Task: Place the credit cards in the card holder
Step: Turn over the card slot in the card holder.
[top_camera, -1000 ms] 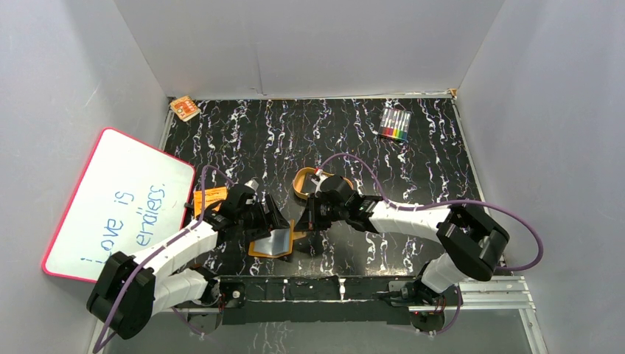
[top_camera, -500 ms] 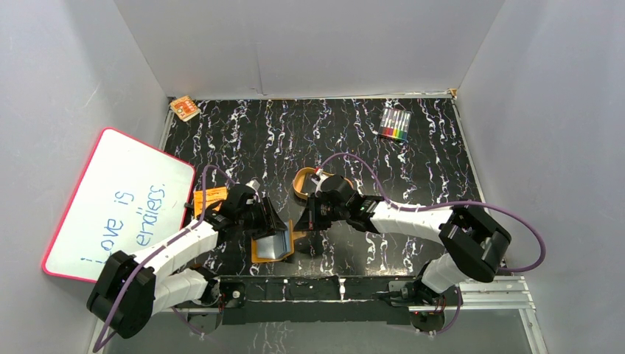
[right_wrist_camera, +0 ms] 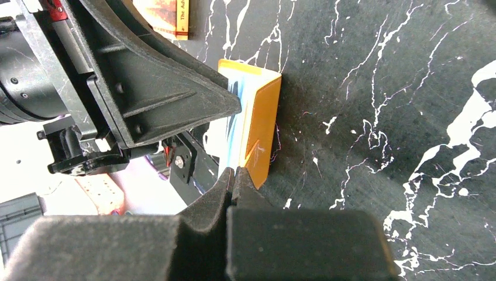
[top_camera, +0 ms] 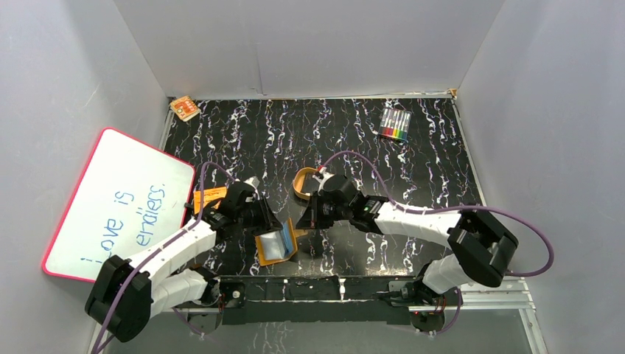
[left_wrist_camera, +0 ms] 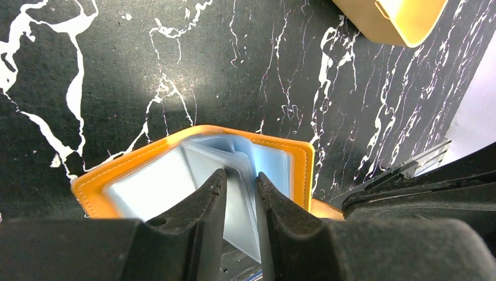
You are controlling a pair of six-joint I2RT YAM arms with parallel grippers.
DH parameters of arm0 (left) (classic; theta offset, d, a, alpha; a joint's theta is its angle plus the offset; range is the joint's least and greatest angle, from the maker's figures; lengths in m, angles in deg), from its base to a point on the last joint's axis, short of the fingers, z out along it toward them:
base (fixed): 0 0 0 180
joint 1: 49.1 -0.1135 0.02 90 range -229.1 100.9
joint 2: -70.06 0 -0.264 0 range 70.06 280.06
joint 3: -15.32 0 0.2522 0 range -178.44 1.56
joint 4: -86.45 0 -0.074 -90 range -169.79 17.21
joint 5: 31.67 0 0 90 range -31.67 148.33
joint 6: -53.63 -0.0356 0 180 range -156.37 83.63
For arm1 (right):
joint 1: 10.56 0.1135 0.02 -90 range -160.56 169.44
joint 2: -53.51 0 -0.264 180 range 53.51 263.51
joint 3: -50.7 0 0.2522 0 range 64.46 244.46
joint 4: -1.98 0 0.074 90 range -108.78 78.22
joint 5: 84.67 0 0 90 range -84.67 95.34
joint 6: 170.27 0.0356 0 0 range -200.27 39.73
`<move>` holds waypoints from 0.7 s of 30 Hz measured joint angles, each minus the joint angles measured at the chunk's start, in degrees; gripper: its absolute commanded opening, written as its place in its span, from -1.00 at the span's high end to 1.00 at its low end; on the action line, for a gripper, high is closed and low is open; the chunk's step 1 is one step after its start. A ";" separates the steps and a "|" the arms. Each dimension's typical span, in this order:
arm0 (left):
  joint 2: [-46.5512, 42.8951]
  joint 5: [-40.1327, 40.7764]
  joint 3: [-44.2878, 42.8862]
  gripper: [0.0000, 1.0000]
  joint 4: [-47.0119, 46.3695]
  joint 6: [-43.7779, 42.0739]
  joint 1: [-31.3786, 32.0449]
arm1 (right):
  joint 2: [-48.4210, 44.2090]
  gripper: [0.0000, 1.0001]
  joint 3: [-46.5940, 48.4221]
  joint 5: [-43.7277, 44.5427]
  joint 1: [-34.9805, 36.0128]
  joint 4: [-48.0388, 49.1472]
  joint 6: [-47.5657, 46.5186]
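right fingers [right_wrist_camera: 217, 196] pressed together, nothing visible between, tips at the card holder [right_wrist_camera: 264, 123] | card holder – orange cover up on edge on the black marbled worktop [right_wrist_camera: 380, 117], pale blue sleeves facing the left fingers [right_wrist_camera: 164, 93] | left fingers' tip against sleeves | orange printed booklet [right_wrist_camera: 166, 14] beyond

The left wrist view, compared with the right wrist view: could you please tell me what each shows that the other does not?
Only the left wrist view shows the tan tray's corner and the open faces of the card holder's pale blue sleeves. Only the right wrist view shows the orange printed booklet. Both show the card holder, the left gripper at its sleeves, and the black marbled table.
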 measured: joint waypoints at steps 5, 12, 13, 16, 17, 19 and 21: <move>-0.79 0.63 -0.09 0.62 1.33 -0.46 0.00 | -2.60 1.00 -1.38 1.66 0.00 -0.55 0.13; -0.76 0.98 -0.09 0.75 3.74 -1.18 0.00 | -5.38 1.00 -3.23 4.57 0.00 -1.90 1.18; -0.76 0.90 -0.09 0.77 3.82 -1.29 0.00 | -5.68 1.00 -3.61 4.92 0.00 -2.05 1.42; -0.76 0.50 -0.09 0.80 3.96 -1.36 0.00 | -6.32 1.00 -4.68 5.84 0.00 -2.49 1.73; -0.76 0.28 -0.09 0.82 3.91 -1.38 0.00 | -6.40 1.00 -4.98 6.03 0.00 -2.69 1.77; -0.70 -0.26 -0.09 0.88 3.76 -1.40 0.00 | -6.40 1.00 -5.38 6.34 0.00 -3.30 1.90; -0.48 -0.79 -0.09 0.93 3.37 -1.38 0.00 | -6.40 1.00 -5.79 6.84 0.00 -3.63 1.97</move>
